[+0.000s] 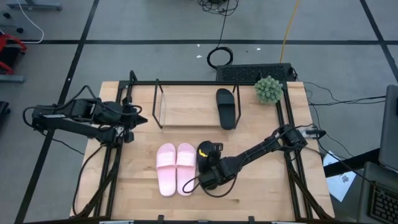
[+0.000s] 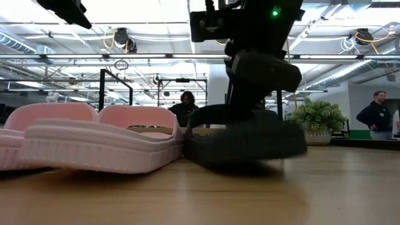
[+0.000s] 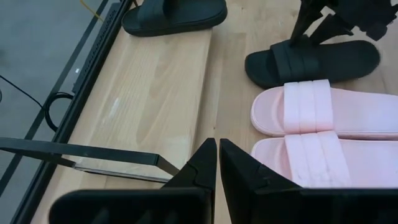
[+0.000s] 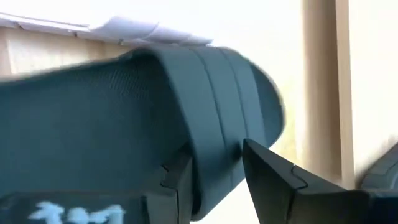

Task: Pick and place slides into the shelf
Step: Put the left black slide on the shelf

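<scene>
Two smooth pale pink slides (image 1: 176, 168) side by side near the table's (image 1: 261, 186) front edge, two black slides, one (image 1: 226, 107) on the rod-framed wooden shelf (image 1: 186, 106), the other (image 3: 311, 61) gripped at its strap by the right gripper's (image 1: 209, 177) fingers, left gripper's (image 1: 138, 119) fingers narrow, holding nothing, near the table's left edge.

High view: overhead, straight down, far, takes in whole table (image 1: 249, 180). Low view: tabletop level, facing room, very close to pink slides (image 2: 94, 140) and black slide (image 2: 247, 140). Left wrist view: slanting down across shelf (image 3: 155, 93), shares those slides. Right wrist view: pressed close against black slide.
</scene>
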Motion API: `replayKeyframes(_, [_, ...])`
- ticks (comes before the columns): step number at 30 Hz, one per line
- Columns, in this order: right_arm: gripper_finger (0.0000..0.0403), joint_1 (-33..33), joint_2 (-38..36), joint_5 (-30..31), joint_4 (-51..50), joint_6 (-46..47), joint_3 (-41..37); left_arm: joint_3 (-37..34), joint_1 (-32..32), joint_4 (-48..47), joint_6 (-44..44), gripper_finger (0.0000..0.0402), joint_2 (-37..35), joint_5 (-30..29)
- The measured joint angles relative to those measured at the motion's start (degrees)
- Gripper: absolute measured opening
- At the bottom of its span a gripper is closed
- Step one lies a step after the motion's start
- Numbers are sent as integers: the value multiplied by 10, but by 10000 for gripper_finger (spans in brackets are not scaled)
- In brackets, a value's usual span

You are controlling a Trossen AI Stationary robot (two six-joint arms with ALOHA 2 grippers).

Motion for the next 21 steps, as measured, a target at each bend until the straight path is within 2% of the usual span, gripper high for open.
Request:
replayKeyframes(7, [108,-9,5,19,0,0,0,0,0,0,2,24,0,0])
replayKeyframes(15, [11,-19,5,33,0,-2,0,0,0,0,2,24,0,0])
replayKeyframes(18, [9,-21,4,48,-4,3,2,0,0,0,2,24,0,0])
replayKeyframes(21, [5,-23,4,64,-57,2,26,0,0,0,3,24,0,0])
